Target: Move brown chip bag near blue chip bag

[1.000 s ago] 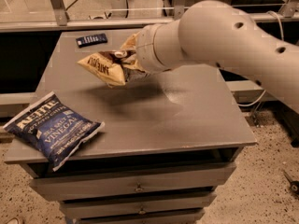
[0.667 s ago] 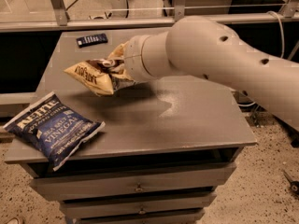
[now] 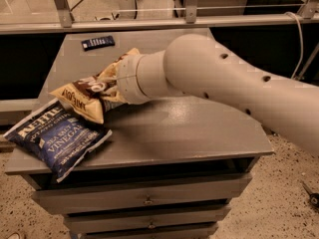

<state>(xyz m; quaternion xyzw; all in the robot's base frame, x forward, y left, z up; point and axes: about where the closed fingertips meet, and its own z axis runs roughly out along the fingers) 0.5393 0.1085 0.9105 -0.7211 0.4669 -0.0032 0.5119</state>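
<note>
The brown chip bag point(image 3: 83, 96), dark brown in the middle with tan-yellow ends, hangs just above the grey table top point(image 3: 189, 128) at its left side. My gripper point(image 3: 110, 89) is opening at the bag's right end; the bag and my white wrist hide most of it. The bag's lower left end overlaps the top right corner of the blue chip bag point(image 3: 57, 137) in this view. The blue bag lies flat on the table's front left corner and sticks out over the edge.
A small dark flat rectangular device point(image 3: 97, 43) lies at the table's back left. My thick white arm point(image 3: 234, 83) reaches in from the right over the table's middle. Drawers point(image 3: 144, 198) sit below the top. A metal rail point(image 3: 149, 23) runs behind.
My gripper has carried the brown chip bag left and toward the front, from the table's back middle down to right beside the blue chip bag. The blue bag has not moved.
</note>
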